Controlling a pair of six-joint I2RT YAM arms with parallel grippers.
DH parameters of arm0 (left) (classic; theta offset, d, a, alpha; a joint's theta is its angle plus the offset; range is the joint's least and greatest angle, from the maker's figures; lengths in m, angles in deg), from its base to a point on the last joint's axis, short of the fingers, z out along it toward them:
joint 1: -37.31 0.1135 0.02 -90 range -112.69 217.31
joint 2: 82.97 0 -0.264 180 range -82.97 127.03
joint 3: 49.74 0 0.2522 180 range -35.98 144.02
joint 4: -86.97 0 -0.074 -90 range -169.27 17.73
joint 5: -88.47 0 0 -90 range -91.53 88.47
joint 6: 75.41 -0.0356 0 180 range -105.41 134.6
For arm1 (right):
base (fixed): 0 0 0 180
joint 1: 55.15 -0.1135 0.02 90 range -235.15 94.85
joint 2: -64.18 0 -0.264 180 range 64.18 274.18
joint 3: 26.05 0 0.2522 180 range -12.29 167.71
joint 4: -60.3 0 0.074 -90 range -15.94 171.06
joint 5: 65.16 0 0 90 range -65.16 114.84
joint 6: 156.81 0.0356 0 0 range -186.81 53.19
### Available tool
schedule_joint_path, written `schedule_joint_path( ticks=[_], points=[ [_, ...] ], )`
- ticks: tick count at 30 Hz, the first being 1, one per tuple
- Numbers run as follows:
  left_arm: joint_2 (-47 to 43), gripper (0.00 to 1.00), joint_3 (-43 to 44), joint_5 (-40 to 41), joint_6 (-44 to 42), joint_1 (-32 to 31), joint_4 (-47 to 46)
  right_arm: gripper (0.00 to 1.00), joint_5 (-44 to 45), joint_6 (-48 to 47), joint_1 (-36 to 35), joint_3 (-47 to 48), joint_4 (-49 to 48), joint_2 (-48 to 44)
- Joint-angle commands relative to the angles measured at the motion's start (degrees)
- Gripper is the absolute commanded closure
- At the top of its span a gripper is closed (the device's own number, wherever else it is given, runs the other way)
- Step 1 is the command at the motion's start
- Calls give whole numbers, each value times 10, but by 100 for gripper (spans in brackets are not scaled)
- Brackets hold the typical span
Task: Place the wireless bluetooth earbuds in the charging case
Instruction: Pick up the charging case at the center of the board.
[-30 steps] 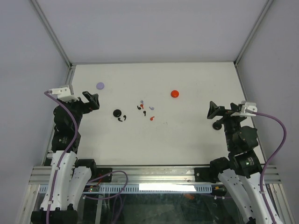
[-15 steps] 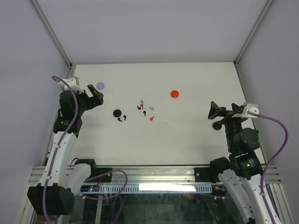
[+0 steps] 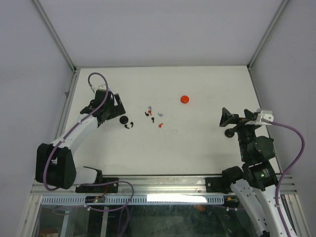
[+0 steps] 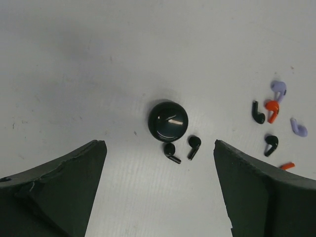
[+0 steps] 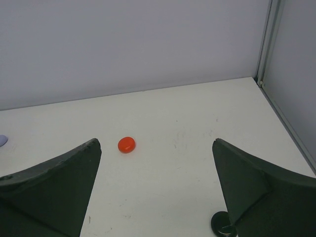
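A round black charging case point(image 4: 168, 121) lies on the white table point(image 3: 197, 143), with two black earbuds point(image 4: 171, 151) just in front of it. My left gripper point(image 4: 158, 143) hovers open over them, holding nothing; in the top view the left gripper point(image 3: 116, 108) is just left of that case point(image 3: 124, 119). Further right lies a loose cluster of black, red and lavender earbuds point(image 4: 271, 109), also in the top view point(image 3: 154, 114). My right gripper point(image 3: 226, 118) stands open and empty at the right, beside a second black case point(image 3: 230, 132).
A red round case point(image 3: 184, 99) sits right of centre toward the back, and shows ahead of the right gripper point(image 5: 155, 142) as well point(image 5: 126, 144). A sliver of a lavender case point(image 5: 1, 140) shows at the left edge. Metal frame rails point(image 3: 254, 84) border the table.
My left arm has swung from the table's left edge toward the middle and now hangs by the black case, covering the lavender case in the top view. The right arm has not moved.
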Motion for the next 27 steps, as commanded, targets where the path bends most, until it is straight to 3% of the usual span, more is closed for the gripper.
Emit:
schedule_joint_path(
  ticks=[1, 15, 27],
  points=[
    [52, 7, 37, 71, 44, -14, 1, 1, -7, 3, 4, 1, -33, -10],
    [235, 13, 103, 145, 100, -80, 2, 1, -8, 2, 3, -7, -40, -12],
    [261, 30, 96, 155, 106, -98, 7, 1, -11, -2, 1, -11, -44, -18]
  ],
)
